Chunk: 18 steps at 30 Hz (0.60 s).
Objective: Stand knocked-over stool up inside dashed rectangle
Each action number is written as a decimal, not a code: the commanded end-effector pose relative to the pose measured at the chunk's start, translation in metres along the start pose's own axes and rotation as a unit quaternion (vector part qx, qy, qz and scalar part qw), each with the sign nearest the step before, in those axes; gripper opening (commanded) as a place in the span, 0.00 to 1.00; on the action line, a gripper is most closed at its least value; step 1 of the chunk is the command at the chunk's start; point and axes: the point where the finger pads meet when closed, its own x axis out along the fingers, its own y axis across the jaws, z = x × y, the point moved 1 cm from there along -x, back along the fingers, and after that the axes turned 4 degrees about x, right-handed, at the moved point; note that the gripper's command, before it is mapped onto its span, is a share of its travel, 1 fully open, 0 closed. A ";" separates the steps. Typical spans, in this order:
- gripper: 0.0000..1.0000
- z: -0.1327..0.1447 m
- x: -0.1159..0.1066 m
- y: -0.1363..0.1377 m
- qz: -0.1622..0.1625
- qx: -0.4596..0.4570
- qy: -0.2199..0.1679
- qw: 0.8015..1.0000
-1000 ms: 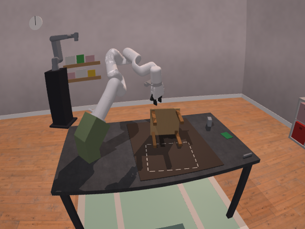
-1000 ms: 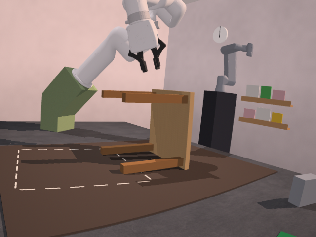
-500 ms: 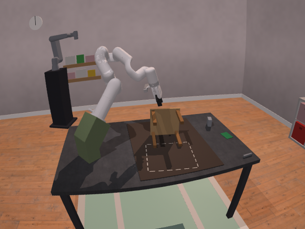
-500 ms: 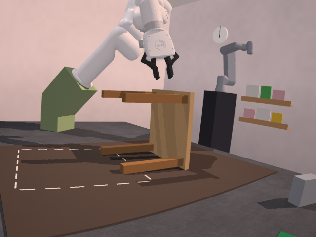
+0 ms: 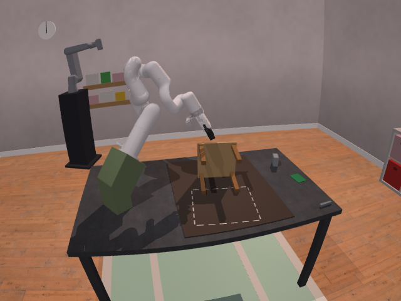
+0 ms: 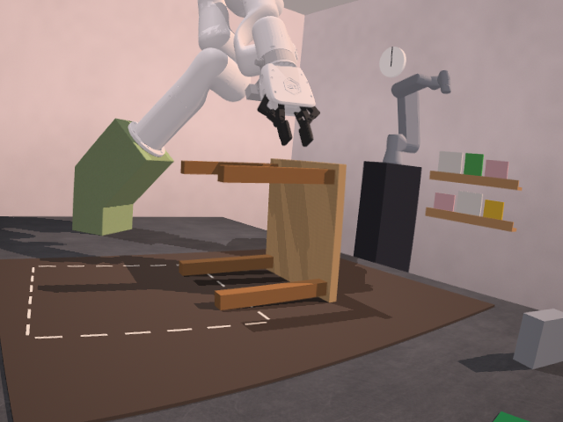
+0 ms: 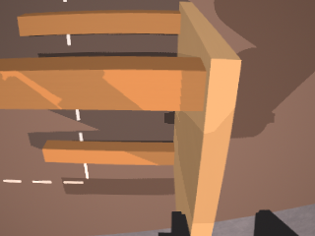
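Stool [image 5: 216, 160] [image 6: 303, 222] [image 7: 220, 123] sideways (seat upright, legs level)

Claw [image 5: 211, 137] [image 6: 296, 141] [image 7: 221, 223] lower and closer to the upper edge of the stool's seat [image 5: 217, 160] [image 6: 303, 227] [image 7: 220, 118] than before.
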 end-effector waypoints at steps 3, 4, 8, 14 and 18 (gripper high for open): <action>0.45 0.001 0.000 0.000 -0.007 0.000 -0.010 1.000; 0.45 0.001 0.000 0.000 -0.007 0.000 -0.010 1.000; 0.45 0.001 0.000 0.000 -0.007 0.000 -0.010 1.000; 0.45 0.001 0.001 0.000 -0.007 0.000 -0.010 1.000; 0.45 0.001 0.002 0.000 -0.007 0.000 -0.010 1.000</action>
